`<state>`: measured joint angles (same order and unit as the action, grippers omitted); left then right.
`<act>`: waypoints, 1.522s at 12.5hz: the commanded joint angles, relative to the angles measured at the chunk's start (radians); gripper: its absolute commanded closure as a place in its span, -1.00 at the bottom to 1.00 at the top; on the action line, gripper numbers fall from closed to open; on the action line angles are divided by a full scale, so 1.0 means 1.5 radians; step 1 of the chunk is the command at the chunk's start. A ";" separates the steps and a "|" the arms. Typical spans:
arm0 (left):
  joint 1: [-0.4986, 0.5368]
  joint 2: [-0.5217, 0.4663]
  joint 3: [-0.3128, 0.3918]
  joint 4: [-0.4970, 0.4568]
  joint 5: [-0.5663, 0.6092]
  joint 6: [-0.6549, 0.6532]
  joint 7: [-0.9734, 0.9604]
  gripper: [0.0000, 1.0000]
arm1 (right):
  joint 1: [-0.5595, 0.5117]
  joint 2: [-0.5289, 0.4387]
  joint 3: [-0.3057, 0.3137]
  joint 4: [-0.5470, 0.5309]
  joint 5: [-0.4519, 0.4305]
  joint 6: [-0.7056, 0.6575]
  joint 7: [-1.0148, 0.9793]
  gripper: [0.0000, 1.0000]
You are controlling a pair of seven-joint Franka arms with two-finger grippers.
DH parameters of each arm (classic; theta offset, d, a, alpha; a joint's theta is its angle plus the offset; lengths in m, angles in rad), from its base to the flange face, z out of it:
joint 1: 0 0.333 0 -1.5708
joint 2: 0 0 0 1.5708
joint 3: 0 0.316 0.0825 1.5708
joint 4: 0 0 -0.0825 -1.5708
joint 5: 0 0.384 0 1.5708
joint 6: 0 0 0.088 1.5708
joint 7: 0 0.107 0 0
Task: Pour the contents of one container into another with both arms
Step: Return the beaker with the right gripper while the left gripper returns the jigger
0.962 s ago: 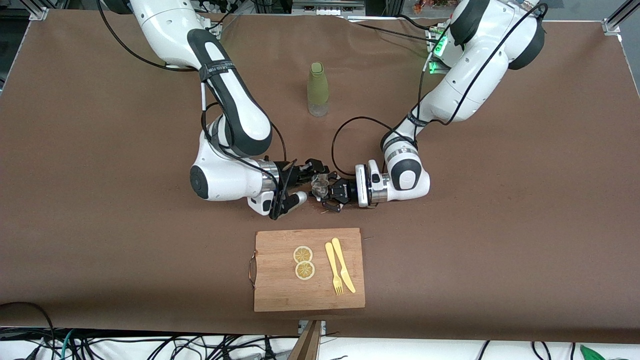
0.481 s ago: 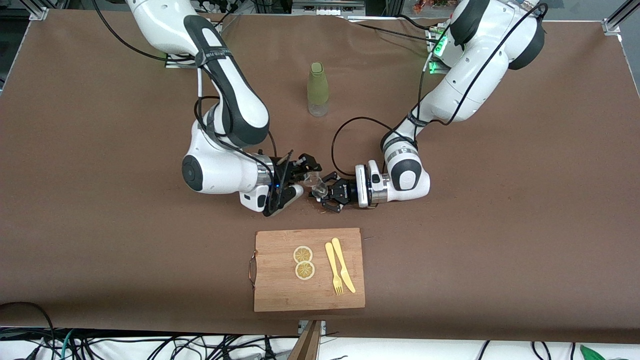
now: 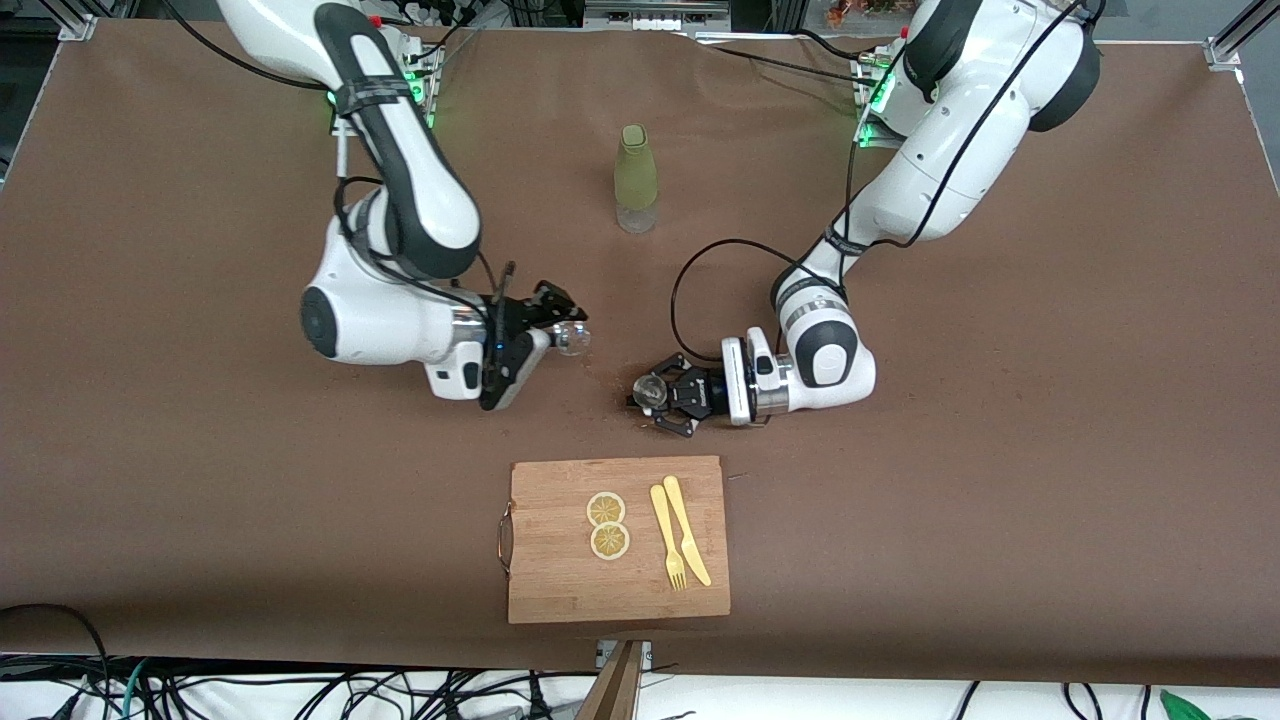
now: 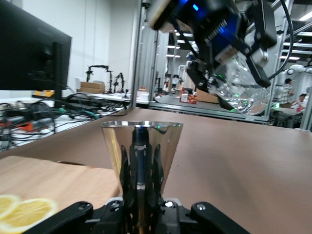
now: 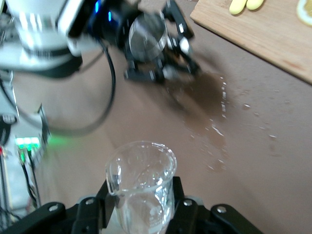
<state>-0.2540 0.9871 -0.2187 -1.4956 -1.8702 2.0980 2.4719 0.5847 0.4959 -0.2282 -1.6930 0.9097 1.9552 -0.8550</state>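
Basically both arms are carrying something. The right hand (image 3: pixel 560 326) is clamped on the small glass cup (image 3: pixel 573 340), fingers on either side of its wall. It hangs over bare tabletop (image 3: pixel 1000 480) at roughly eleven o'clock from the cutting board (image 3: pixel 540 590) on the front view's clock face. The cup looks close to upright in the right wrist view, mouth up, spout lip visible. My guess is it's held level so nothing more runs out.

The left hand (image 3: pixel 662 397) is closed around the waist of the steel jigger (image 3: pixel 649 391), low over the tabletop at about twelve o'clock from the board. I can't tell whether its base touches the surface. Its mouth faces up, and gripping the narrow waist leaves the upper cone free to take a pour. Cup sits at about ten o'clock from the jigger, clearly apart, so no pouring is possible from this spacing.

Contents: the glass cup (image 5: pixel 141 180) shows droplets and maybe a little clear liquid low down, not sure how much. The jigger (image 4: pixel 141 151) is opaque and mirror-like, so its fill level can't be told. A wet splash patch (image 5: pixel 214 109) darkens the tabletop beside the jigger (image 5: pixel 146 41), so some liquid probably missed.

The green bottle (image 3: pixel 637 180) stands upright at twelve o'clock from the jigger, well clear. Two lemon slices (image 3: pixel 607 525), a yellow fork (image 3: pixel 666 548) and a yellow knife (image 3: pixel 688 544) lie on the board, untouched.
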 commanded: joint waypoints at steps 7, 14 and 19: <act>0.030 -0.050 0.157 -0.024 -0.017 -0.119 -0.057 1.00 | -0.182 -0.052 -0.042 -0.105 0.005 -0.110 -0.476 0.51; 0.131 -0.049 0.299 -0.026 0.216 -0.418 -0.056 1.00 | -0.334 0.028 -0.042 -0.106 0.057 -0.168 -0.783 0.50; 0.254 -0.039 0.316 -0.026 0.309 -0.509 -0.024 1.00 | -0.399 0.101 -0.042 -0.101 0.085 -0.195 -0.936 0.50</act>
<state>0.0833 0.9469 0.2636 -1.5126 -1.4402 1.3681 2.3997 0.0230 0.6189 -0.3017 -1.8529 1.0136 1.6905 -2.1868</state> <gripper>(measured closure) 0.912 0.511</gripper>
